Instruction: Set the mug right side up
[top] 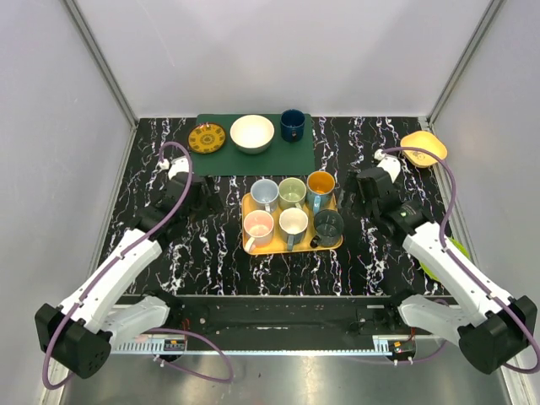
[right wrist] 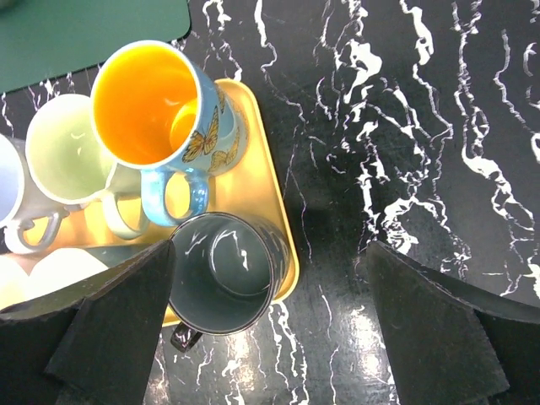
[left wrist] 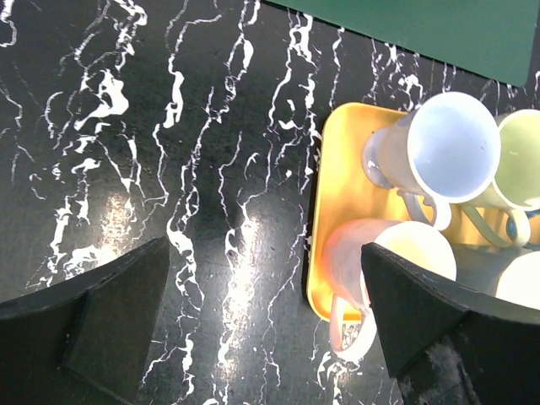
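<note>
Several mugs stand on a yellow tray, all with mouths up: light blue, green, orange with blue outside, pink, white and dark. No mug shows upside down. My left gripper is open and empty over the table just left of the tray, its right finger next to the pink mug. My right gripper is open and empty just right of the tray, beside the dark mug.
A green mat at the back holds a yellow patterned plate, a white bowl and a dark blue cup. A yellow bowl sits at the back right. A green object lies by the right wall.
</note>
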You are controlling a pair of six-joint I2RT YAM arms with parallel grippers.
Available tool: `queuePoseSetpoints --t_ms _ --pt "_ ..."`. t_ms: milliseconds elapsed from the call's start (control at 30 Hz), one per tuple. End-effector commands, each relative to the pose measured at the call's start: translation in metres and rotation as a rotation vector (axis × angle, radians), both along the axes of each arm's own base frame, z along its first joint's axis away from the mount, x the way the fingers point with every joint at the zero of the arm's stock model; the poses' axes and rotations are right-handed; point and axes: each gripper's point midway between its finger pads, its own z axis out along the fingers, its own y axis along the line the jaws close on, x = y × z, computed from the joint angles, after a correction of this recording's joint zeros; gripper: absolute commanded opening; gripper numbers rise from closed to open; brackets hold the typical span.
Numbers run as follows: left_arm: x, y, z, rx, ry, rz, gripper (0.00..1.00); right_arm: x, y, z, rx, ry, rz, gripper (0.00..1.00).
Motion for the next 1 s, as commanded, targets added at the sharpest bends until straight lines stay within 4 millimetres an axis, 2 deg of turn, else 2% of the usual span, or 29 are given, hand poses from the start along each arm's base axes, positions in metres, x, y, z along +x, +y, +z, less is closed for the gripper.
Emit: queuePoseSetpoints --t_ms 0,33,67,100,167,233,333,433,467,533,633,767,967 --pt "0.0 -0.018 0.016 -0.039 -0.037 -0.111 0.99 0.006 -0.017 0.051 0.005 -0.182 -0.079 1.0" --pt "-0.002 -0.022 0.015 -0.037 -0.037 -0.147 0.99 0.002 -0.017 0.042 0.012 -0.188 -0.069 1.0" --pt "-0.008 -0.027 0.015 -0.041 -0.036 -0.207 0.99 0.005 -0.002 0.054 0.081 -0.249 0.007 1.0" --pt "-0.011 -0.03 0.011 -0.042 -0.027 -0.238 0.99 -0.002 0.005 0.066 0.12 -0.294 0.069 1.0" --pt "-0.018 -0.042 0.005 -0.041 0.0 -0.331 0.99 -0.014 0.024 0.066 0.165 -0.282 0.196 1.0" --pt "-0.028 -0.052 0.0 -0.02 0.038 -0.402 0.99 -0.018 0.029 0.068 0.179 -0.281 0.228 1.0" --pt "-0.046 -0.074 -0.012 0.026 0.082 -0.544 0.99 -0.02 0.033 0.06 0.174 -0.244 0.262 1.0" --pt "-0.059 -0.091 -0.032 0.029 0.14 -0.632 0.99 -0.022 0.036 0.054 0.175 -0.218 0.277 1.0" --pt "-0.061 -0.091 -0.044 0.043 0.168 -0.641 0.99 -0.023 0.039 0.053 0.188 -0.213 0.28 1.0" --pt "-0.062 -0.1 -0.052 0.027 0.181 -0.675 0.99 -0.025 0.04 0.054 0.201 -0.215 0.286 1.0" --pt "-0.058 -0.101 -0.07 0.069 0.233 -0.682 0.96 -0.028 0.042 0.056 0.225 -0.217 0.293 1.0" --pt "-0.055 -0.101 -0.081 0.112 0.242 -0.708 0.93 -0.033 0.044 0.054 0.252 -0.209 0.299 1.0" --pt "-0.053 -0.113 -0.095 0.126 0.266 -0.745 0.85 -0.037 0.046 0.049 0.272 -0.203 0.303 1.0"
